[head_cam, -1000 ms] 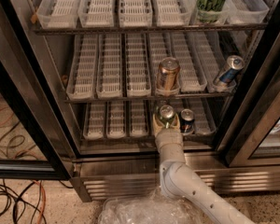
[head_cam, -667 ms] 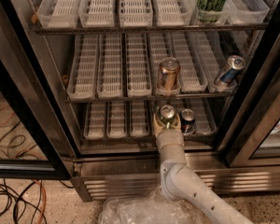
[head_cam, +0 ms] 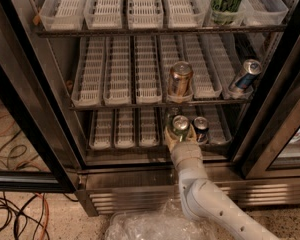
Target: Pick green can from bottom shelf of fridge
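The fridge (head_cam: 115,194) stands open, with its black-framed glass door (head_cam: 20,134) swung out at the left. On the bottom shelf (head_cam: 125,129), a short green can (head_cam: 180,125) with a silver top stands in a white tray right of centre. My gripper (head_cam: 180,133) reaches in from below on its white arm (head_cam: 205,199). Its fingers (head_cam: 168,134) sit tight against both sides of the can. A second short can (head_cam: 200,129) stands just to the right, close to the gripper.
The middle shelf holds a copper can (head_cam: 180,79) right above my gripper and a tilted blue can (head_cam: 244,76). A tall green-and-black can (head_cam: 226,1) stands on the top rack. Cables (head_cam: 15,214) lie on the floor at the left, and crumpled plastic (head_cam: 145,226) lies by the arm's base.
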Controlling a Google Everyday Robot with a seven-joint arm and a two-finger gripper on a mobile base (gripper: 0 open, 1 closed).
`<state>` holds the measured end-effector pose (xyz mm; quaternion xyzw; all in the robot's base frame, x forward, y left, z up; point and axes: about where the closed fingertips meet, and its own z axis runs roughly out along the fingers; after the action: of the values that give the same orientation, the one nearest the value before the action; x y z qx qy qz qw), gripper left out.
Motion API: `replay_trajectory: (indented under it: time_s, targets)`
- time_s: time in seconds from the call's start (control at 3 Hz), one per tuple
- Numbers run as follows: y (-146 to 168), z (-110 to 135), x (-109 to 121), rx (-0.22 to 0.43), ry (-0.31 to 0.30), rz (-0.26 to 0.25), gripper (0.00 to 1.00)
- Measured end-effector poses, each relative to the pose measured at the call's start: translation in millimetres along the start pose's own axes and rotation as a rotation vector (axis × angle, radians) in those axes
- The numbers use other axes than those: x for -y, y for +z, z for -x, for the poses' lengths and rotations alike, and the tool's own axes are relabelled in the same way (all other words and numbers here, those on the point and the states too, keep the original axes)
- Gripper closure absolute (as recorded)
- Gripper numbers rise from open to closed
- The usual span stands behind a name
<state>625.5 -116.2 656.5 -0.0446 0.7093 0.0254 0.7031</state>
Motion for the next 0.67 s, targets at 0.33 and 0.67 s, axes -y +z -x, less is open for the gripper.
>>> replay_trajectory:
  time_s: [0.33, 0.67]
  targets:
    - [-17.4, -1.2, 3.0, -0.055, -0.047, 0.082, 1.00]
    - [-30.1, 2.1, 2.6, -0.096, -0.089, 0.187, 1.00]
